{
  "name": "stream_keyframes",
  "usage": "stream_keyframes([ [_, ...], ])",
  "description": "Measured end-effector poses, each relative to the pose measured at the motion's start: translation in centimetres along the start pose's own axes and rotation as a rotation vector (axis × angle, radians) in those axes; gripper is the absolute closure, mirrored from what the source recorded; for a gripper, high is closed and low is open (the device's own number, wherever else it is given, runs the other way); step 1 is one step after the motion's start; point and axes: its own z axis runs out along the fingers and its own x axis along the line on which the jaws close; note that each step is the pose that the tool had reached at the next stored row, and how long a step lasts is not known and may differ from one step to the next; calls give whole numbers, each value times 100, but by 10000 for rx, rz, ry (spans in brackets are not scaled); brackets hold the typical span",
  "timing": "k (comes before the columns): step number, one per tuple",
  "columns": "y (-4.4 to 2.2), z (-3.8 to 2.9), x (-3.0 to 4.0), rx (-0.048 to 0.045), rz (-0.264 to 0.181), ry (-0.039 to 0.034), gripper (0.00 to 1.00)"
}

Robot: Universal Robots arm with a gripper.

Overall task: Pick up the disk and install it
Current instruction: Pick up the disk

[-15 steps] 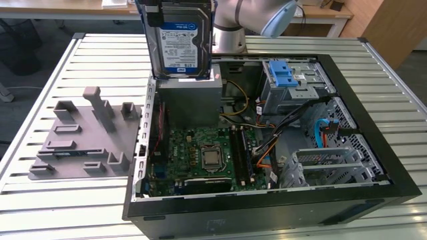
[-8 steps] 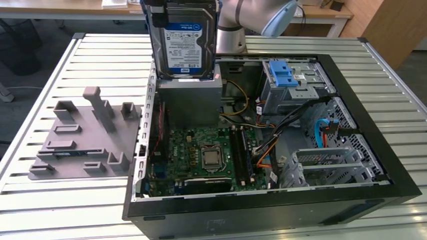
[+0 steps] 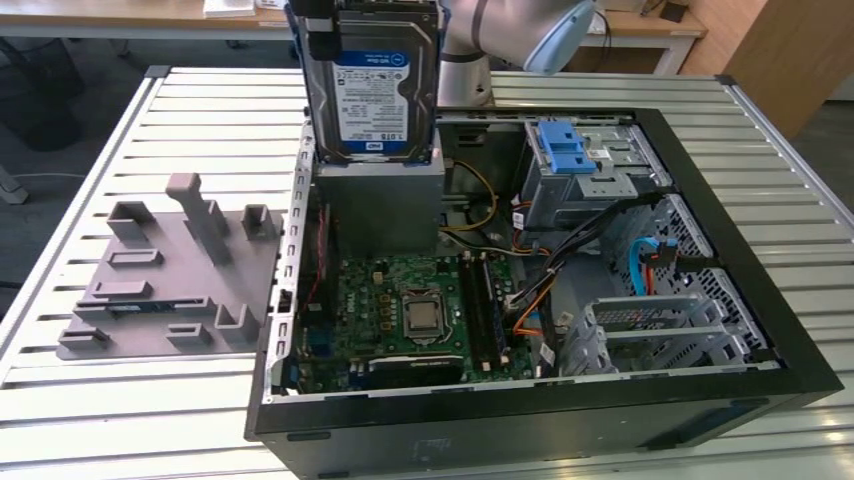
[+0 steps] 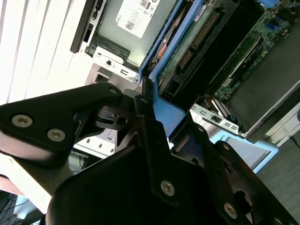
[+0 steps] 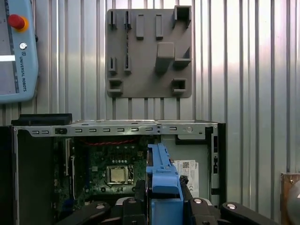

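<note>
Open computer case (image 3: pixel 534 425) lies nearest on the slatted table (image 3: pixel 80 400), with a grey fixture plate (image 3: pixel 160 290) at the exterior view's left. At the far end, the disk (image 3: pixel 371 90) hangs upright above the case (label facing near side). In the first wrist view the gripper (image 5: pixel 162 194) pinches its blue rail.

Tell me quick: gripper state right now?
The gripper: closed on the disk, holding it upright over the open computer case.
</note>
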Motion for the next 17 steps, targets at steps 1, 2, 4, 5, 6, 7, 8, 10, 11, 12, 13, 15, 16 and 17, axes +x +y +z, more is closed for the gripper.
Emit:
stream_keyframes([
  [1, -9, 1, 3, -1, 0, 0, 64],
  [2, -19, 2, 5, 0, 0, 0, 64],
  [4, -40, 4, 11, 0, -1, 0, 64],
  [5, -50, 4, 15, -1, 0, 1, 64],
  [6, -61, 5, 20, -1, 0, 2, 64],
  [7, -71, 7, 26, -1, 0, 1, 64],
  [8, -81, 8, 34, -1, 0, 0, 64],
  [10, -104, 11, 52, 0, 0, 0, 64],
  [11, -116, 12, 60, 0, 0, -1, 64],
  [12, -129, 13, 70, -1, 0, 0, 64],
  [13, -142, 14, 80, -1, 0, 1, 64],
  [15, -166, 18, 102, -1, -1, 0, 64],
  [16, -178, 19, 113, -1, -1, 1, 64],
  [17, -189, 21, 124, -1, 0, 0, 64],
])
